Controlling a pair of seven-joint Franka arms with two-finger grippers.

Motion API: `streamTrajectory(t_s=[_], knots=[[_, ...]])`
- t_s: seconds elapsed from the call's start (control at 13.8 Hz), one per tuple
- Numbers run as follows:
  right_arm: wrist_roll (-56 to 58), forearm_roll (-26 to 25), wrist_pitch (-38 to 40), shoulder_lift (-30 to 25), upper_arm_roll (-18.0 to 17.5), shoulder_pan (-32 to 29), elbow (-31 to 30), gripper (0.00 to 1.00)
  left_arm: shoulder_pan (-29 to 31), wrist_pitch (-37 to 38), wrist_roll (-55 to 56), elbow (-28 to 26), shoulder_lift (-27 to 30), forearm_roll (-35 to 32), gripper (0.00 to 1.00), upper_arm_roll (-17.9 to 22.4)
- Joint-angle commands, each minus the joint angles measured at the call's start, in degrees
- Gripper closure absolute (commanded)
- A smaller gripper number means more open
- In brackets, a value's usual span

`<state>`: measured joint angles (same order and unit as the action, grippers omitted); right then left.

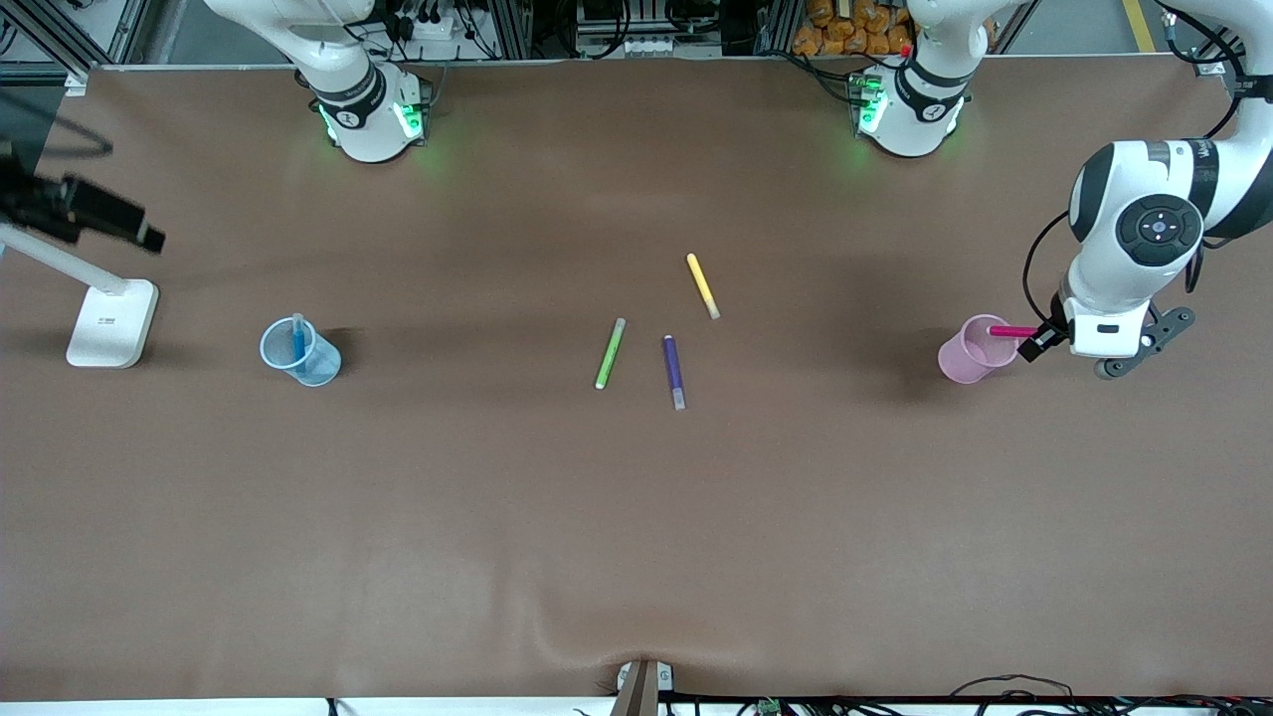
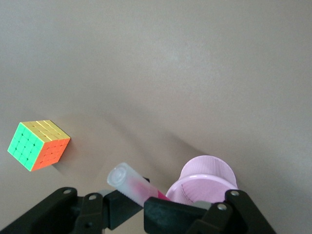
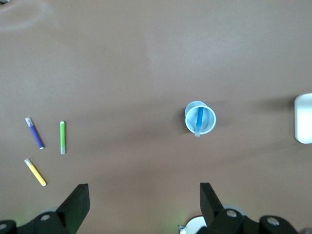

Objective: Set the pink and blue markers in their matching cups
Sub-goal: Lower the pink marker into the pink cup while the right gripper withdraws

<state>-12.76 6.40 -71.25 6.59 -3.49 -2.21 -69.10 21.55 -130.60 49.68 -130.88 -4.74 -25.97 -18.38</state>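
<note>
While the blue marker (image 1: 298, 336) already stands in the blue cup (image 1: 301, 355) at centre-left of the front view, one half of the task reads as done and the pink half is in hand. Item: left gripper (image 1: 1034, 344), centre-right of the front view, jaws closed tight on the pink marker (image 1: 1012, 331), which lies about level with its free end reaching over the rim of the pink cup (image 1: 973, 349); the left wrist view shows the marker's pale end (image 2: 127, 181) jutting from between the fingers with the cup just beside it, lower right of that frame. Item: right gripper (image 3: 144, 201), fingers spread wide and holding nothing, seen along the bottom edge of the right wrist view, high over the table with the blue cup at centre-right of that frame; this arm is moving. Item: three spare markers at mid-frame of the front view, yellow (image 1: 702, 285), green (image 1: 610, 353) and purple (image 1: 673, 371), lying flat and apart, not wanted. Item: cube (image 2: 38, 145), multicoloured, lower left of the left wrist view. Item: white stand (image 1: 111, 322), left edge of the front view. Step judged: delivery of the pink marker, not yet released. Next move calls for tipping the marker's free end down into the cup mouth before the jaws part; let go while level, it would likely drop across the rim or topple the light cup
</note>
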Motion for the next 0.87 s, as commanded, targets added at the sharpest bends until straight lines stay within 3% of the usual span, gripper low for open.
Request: streamTrajectory(t_s=[0.0,0.14,0.29,0.43,0.51,0.65,0.8], knots=[[0.6,-0.9,-0.9,-3.3,1.1,-0.8,-4.6,0.0,0.5,-1.8,1.6,-1.7,1.1,-1.6,1.0,-0.7],[0.5,-0.2,-1.3,-5.0,4.2,0.3,-7.4,0.0,0.6,-2.9,1.5,-1.5,0.0,-1.7,1.0,-0.6],[1.0,0.1,-2.3,-7.1,5.1,0.7,-10.3,0.0,0.7,-3.5,1.6,-1.2,-1.3,-2.0,1.0,-0.6],[1.2,-0.5,-2.8,-8.2,4.1,0.6,-11.8,0.0,0.6,-3.5,1.6,-1.0,-1.7,-2.0,0.89,-0.7],[1.4,-0.7,-3.5,-8.3,4.1,0.7,-11.8,0.0,0.6,-3.4,1.6,-1.0,-1.7,-2.1,0.74,-0.8],[1.7,-1.9,-4.9,-8.3,3.9,0.8,-11.6,0.0,0.6,-3.4,1.6,-1.0,-1.8,-2.1,0.05,-0.8],[5.6,-5.4,-5.1,-8.2,3.2,1.2,-11.1,0.0,0.5,-3.1,1.4,-1.0,-1.7,-2.1,0.0,-0.9]])
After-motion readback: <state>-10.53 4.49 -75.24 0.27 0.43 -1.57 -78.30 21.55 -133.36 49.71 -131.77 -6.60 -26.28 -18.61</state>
